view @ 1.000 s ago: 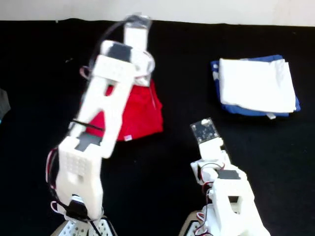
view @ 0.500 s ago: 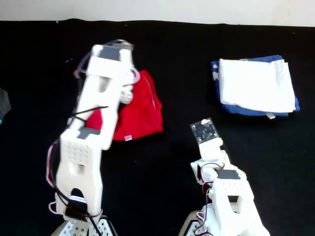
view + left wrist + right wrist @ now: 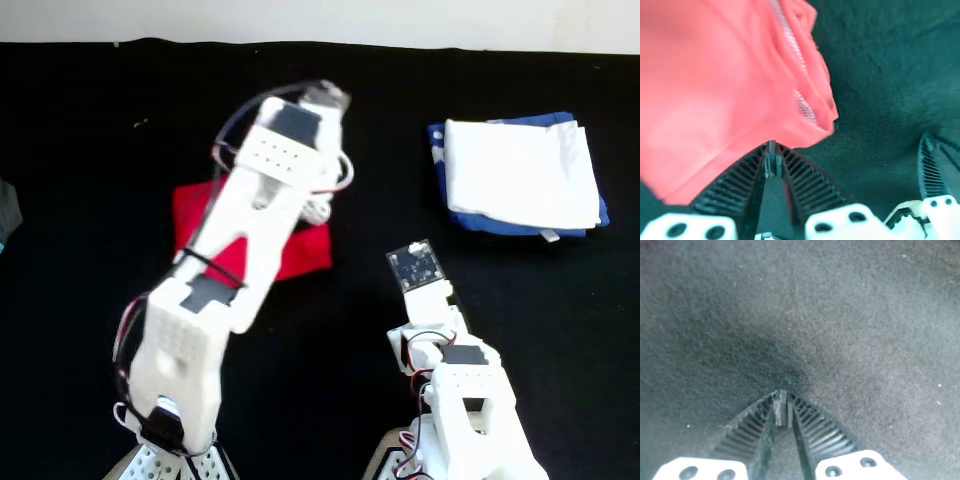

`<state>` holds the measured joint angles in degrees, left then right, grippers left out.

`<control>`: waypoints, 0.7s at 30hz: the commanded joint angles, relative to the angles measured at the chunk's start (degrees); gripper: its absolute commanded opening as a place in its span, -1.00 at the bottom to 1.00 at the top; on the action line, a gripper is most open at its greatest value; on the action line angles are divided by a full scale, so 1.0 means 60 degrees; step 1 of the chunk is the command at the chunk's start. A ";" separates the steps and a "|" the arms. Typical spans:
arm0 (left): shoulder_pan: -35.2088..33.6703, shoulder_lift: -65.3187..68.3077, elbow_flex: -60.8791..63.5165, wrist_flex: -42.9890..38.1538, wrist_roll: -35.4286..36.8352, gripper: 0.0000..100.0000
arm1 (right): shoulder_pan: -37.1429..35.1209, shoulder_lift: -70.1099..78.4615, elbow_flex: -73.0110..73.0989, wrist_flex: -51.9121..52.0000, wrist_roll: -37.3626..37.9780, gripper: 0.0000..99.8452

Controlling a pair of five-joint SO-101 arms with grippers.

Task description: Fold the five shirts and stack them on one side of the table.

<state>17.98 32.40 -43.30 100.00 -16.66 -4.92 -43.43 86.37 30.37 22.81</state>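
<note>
One red shirt (image 3: pixel 196 208) below empty left claw (image 3: pixel 771 152), two folded shirts (image 3: pixel 520 172) stacked

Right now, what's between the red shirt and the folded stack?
Nothing: in the high view, the stretch from the red shirt to the folded stack is bare black table.

1. A bunched red shirt (image 3: pixel 715 85) lies on a black table cloth (image 3: pixel 890 75). White stitching runs along its folded edge.
2. The left gripper (image 3: pixel 771 152) is above the shirt's edge, ribbed black fingers (image 3: pixel 735 185) pressed together, nothing between them.
</note>
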 commanded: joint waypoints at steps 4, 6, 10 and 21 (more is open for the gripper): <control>-0.1238 -0.0388 -0.0125 0.0073 0.0073 -0.98 | 0.0183 0.0081 0.0125 -0.0242 0.0029 -0.99; -0.1209 0.0154 0.0007 0.0073 0.0103 -0.98 | 0.0183 0.0081 0.0125 -0.0242 0.0029 -0.99; -0.0476 0.1194 0.0037 0.0073 0.0117 -0.98 | 0.0183 0.0081 0.0125 -0.0242 0.0029 -0.99; 0.1443 0.1443 0.0022 0.0147 0.0132 -0.98 | 0.0183 0.0081 0.0125 -0.0242 0.0029 -0.99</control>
<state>25.63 44.62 -42.86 100.00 -16.40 -4.92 -43.43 86.37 30.37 22.81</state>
